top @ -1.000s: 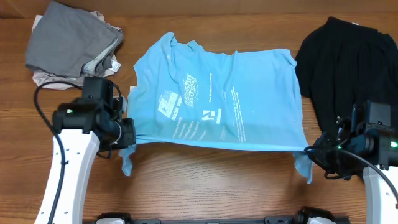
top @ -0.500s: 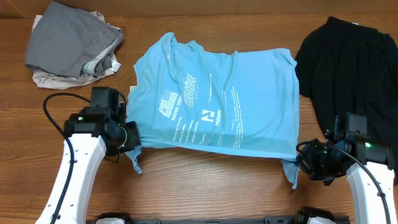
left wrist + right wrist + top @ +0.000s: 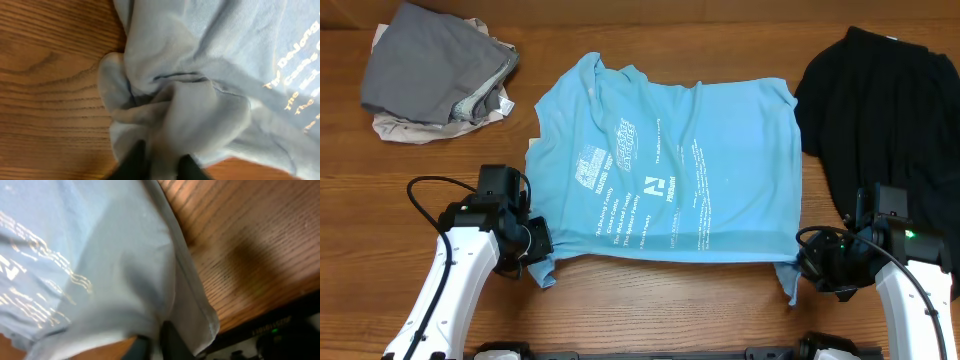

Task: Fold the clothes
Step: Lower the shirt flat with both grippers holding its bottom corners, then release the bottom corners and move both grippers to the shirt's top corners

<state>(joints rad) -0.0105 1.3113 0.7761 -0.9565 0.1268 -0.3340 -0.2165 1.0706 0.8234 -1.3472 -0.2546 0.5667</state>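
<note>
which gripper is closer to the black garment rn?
Right. The right gripper is at the blue T-shirt's near corner, just beside the black garment; the left gripper is at the shirt's opposite near corner.

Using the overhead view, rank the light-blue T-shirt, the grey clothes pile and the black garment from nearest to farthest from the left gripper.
From the left gripper:
1. light-blue T-shirt: centre of the table, its corner right at the gripper.
2. grey clothes pile: far left corner.
3. black garment: right side, across the table.
</note>
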